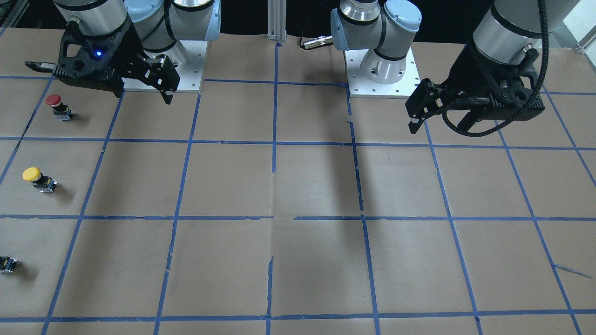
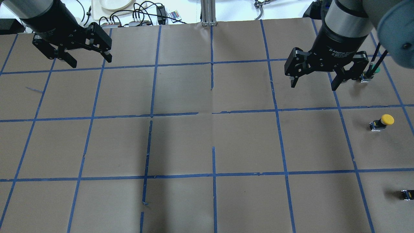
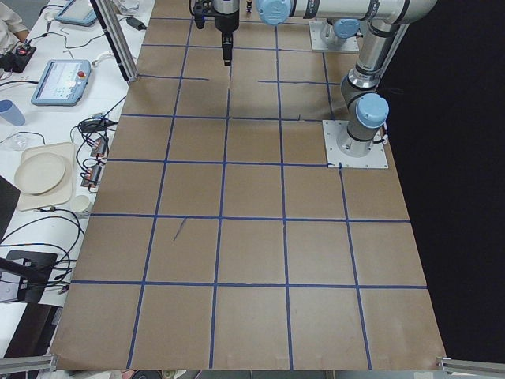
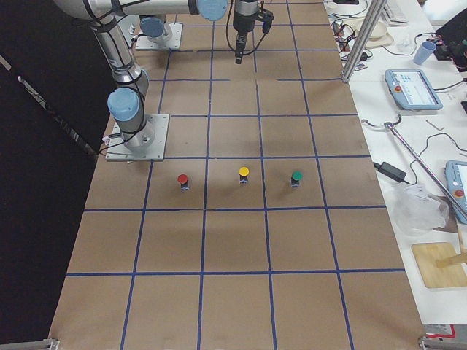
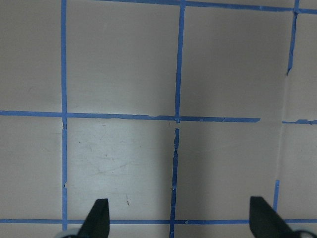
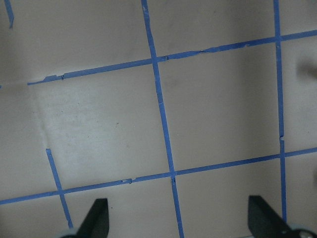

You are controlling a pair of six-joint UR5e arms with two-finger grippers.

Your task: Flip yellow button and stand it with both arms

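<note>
Left gripper point(image 2: 91, 62) and right gripper point(image 2: 313, 85) hung spread and empty, yellow button point(image 2: 383, 121) at overhead view's mid-right edge; an off-centre pinch risked it skidding away.

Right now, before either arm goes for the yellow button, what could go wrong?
1. The yellow button sits in a row between a red button and a green button; the open right gripper might knock a neighbour.
2. The left gripper hangs at the table's opposite side, so sharing the button means both arms crowding together.
3. Its round cap and small body may slip or topple.
</note>
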